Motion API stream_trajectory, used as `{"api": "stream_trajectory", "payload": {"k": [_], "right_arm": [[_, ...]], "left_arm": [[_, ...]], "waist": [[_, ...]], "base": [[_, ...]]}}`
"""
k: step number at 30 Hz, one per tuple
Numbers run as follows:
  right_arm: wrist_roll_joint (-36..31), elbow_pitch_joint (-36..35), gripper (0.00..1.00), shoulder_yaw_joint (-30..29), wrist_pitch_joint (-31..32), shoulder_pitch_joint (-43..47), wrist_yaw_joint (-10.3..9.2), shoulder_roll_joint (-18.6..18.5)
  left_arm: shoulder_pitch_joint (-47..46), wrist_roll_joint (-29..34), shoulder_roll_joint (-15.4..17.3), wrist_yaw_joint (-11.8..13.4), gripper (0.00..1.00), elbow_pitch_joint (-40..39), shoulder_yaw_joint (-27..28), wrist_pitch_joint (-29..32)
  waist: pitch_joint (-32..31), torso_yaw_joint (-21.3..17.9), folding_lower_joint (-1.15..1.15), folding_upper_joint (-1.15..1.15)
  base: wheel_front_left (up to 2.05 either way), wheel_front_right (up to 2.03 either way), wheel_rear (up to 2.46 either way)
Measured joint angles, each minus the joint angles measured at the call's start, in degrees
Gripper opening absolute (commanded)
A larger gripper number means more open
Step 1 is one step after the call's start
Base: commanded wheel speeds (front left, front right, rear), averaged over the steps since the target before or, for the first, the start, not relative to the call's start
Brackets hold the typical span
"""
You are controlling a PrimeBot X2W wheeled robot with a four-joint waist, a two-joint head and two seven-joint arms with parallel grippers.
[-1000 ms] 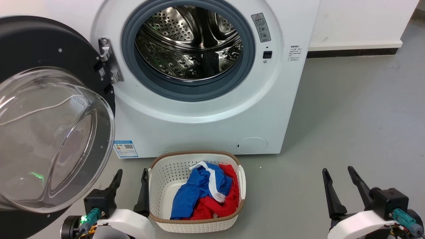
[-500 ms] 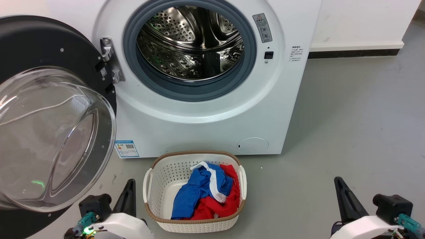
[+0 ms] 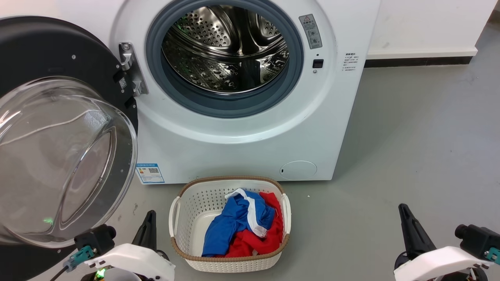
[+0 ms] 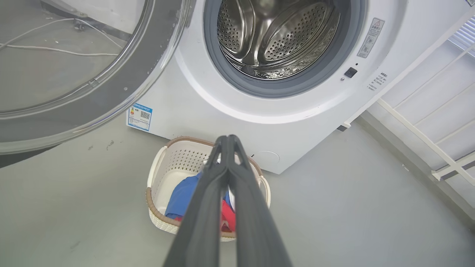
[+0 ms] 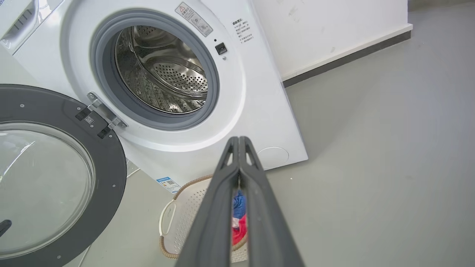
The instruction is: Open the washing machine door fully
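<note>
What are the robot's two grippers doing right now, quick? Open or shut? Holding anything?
Left gripper: closed, holding nothing.
Right gripper: closed, holding nothing.

The head camera looks forward and steeply down on the white washing machine from close in front, so its top is cropped. The left wrist camera looks from the left along the left gripper toward the steel drum. The right wrist camera looks from the right along the right gripper, rolled so the machine leans. All three share the drum, the washing machine door and the laundry basket.
</note>
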Motion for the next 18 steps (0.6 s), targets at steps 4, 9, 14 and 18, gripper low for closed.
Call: {"api": "stream_trajectory", "payload": {"k": [4, 9, 14, 18], "right_arm": [[3.80, 0.41, 0.00, -0.32, 0.53, -0.29, 0.00, 0.00], [8.45, 0.68, 0.00, -0.63, 1.11, -1.08, 0.00, 0.00], [12.81, 1.08, 0.00, -0.97, 1.96, -1.38, 0.00, 0.00], [16.05, 1.25, 0.00, -1.20, 2.43, -2.20, 0.00, 0.00]], "left_arm": [[-0.14, -3.04, -0.85, -0.94, 0.00, 0.29, 0.96, 0.58], [-0.43, -6.64, -1.31, -1.93, 0.00, 0.56, 2.33, 1.52], [-0.93, -10.04, -1.93, -3.00, 0.00, 0.70, 3.66, 2.26], [-1.10, -12.60, -2.64, -3.79, 0.00, 0.81, 4.47, 2.86]], "waist": [[0.08, 0.06, 0.00, 0.00], [0.18, 0.14, 0.00, 0.00], [0.28, 0.22, 0.00, 0.00], [0.36, 0.29, 0.00, 0.00]], "base": [[0.00, 0.00, 0.00], [0.00, 0.00, 0.00], [0.00, 0.00, 0.00], [0.00, 0.00, 0.00]]}}
